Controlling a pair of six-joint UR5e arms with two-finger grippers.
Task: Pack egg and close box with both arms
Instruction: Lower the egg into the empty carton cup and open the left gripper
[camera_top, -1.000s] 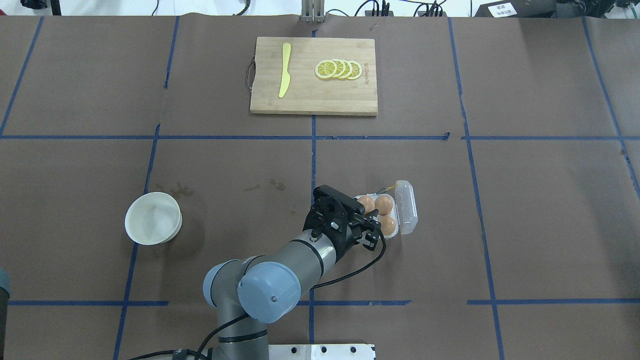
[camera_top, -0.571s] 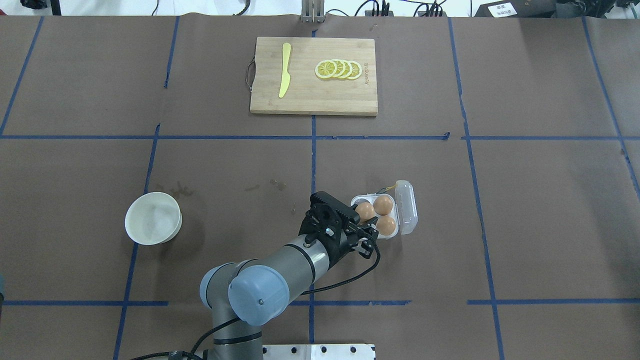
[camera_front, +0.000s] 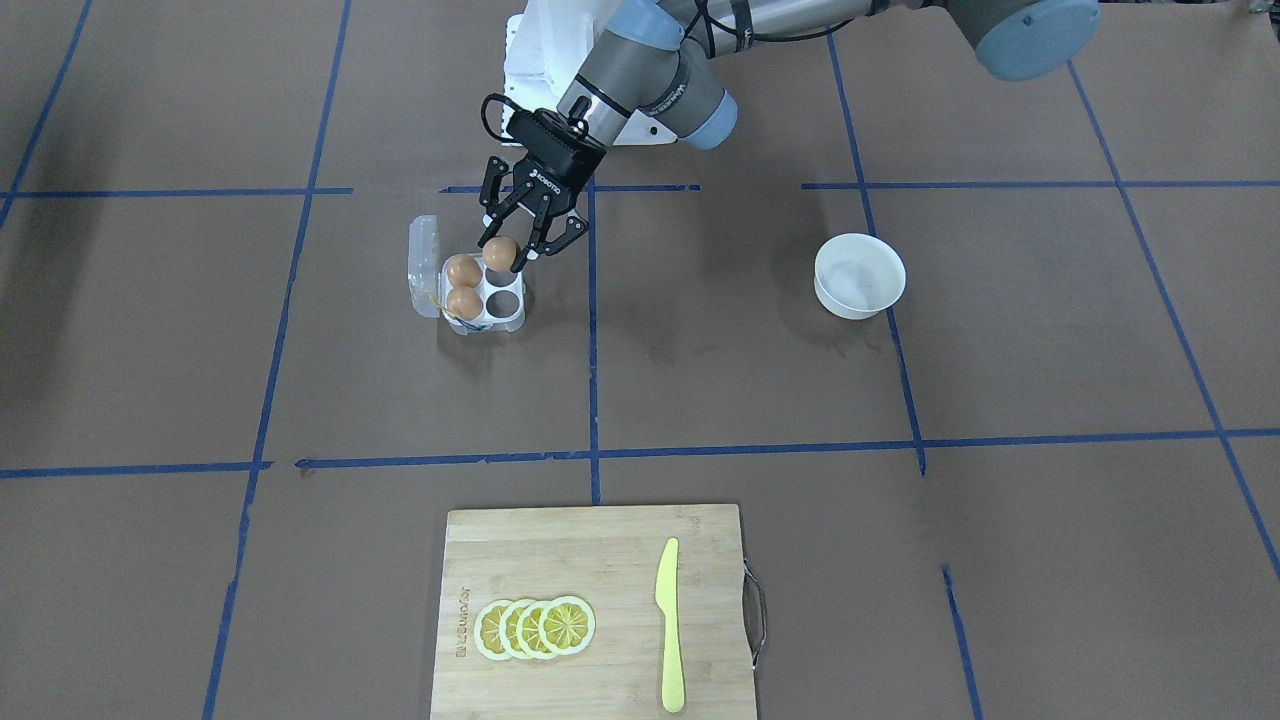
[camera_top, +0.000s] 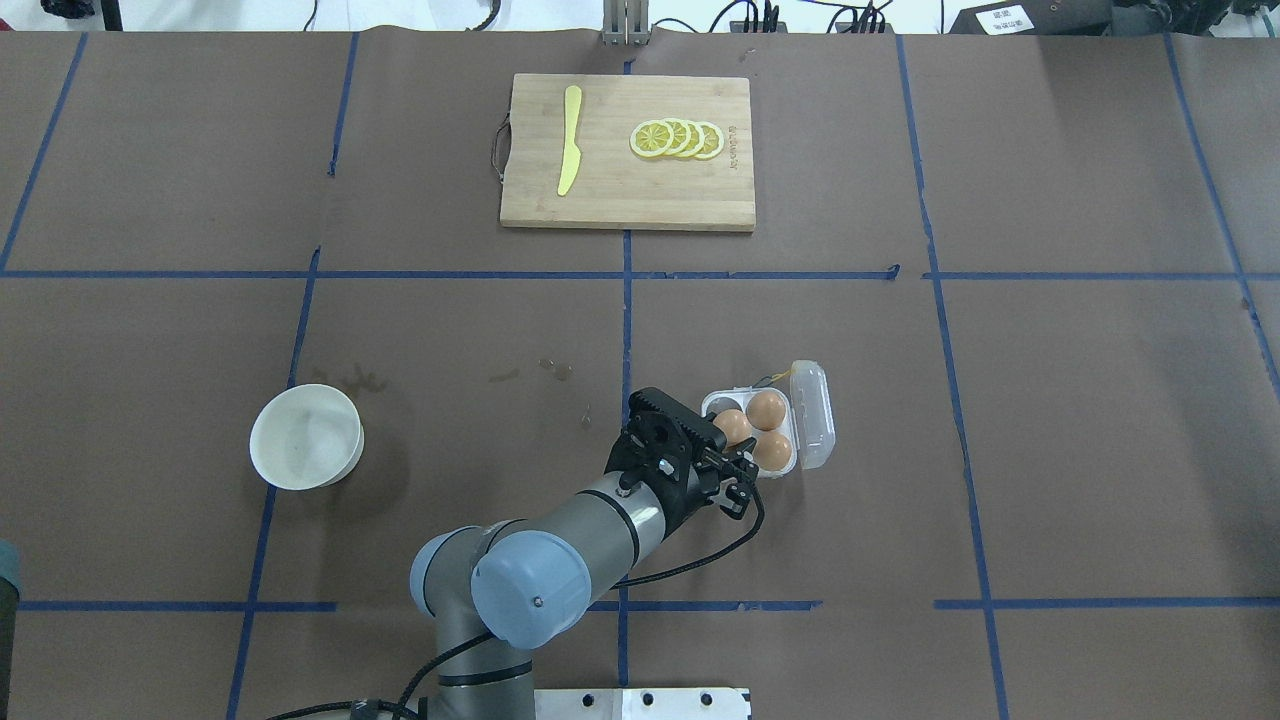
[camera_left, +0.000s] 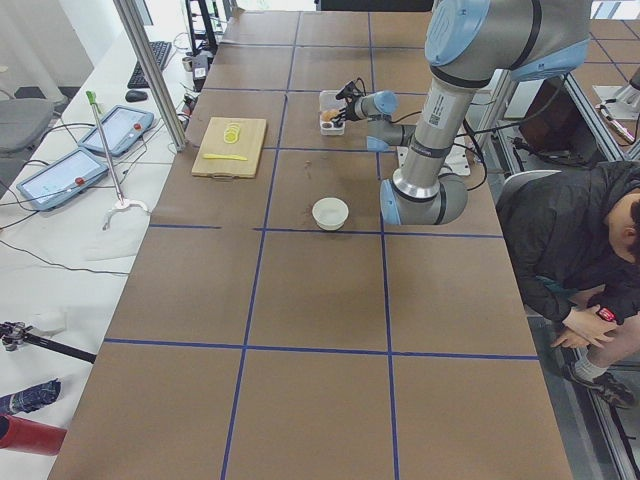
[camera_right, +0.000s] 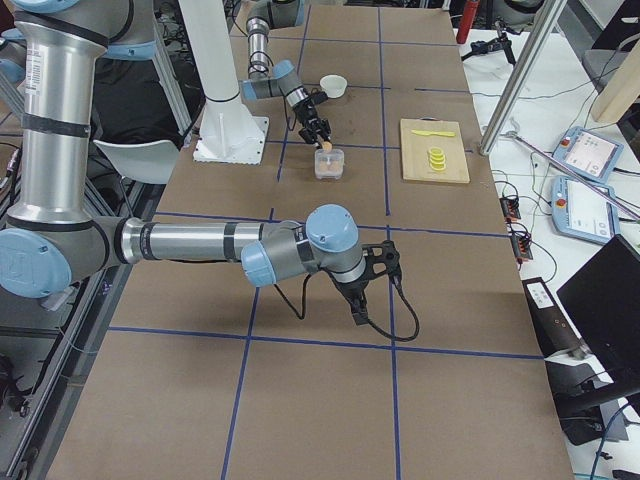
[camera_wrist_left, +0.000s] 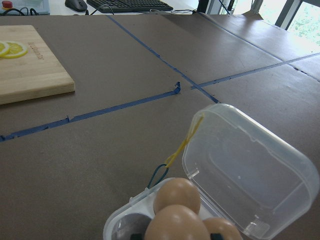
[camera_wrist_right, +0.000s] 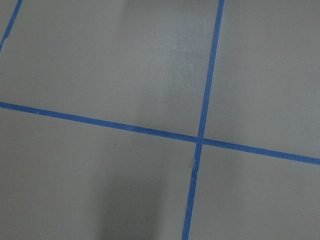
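Brown-paper table, blue tape grid; left fingers clamp egg over box; right fingers: cannot tell.

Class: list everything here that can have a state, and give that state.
box, lid open, two eggs seated
egg, held above an empty cell
left hand, shut on the egg
right hand, open or shut unclear
bowl, upright and empty

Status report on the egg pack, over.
Left gripper shut on the egg, above an empty cell of the box. Right gripper: cannot tell. Lid open, two eggs seated, nothing blocking.
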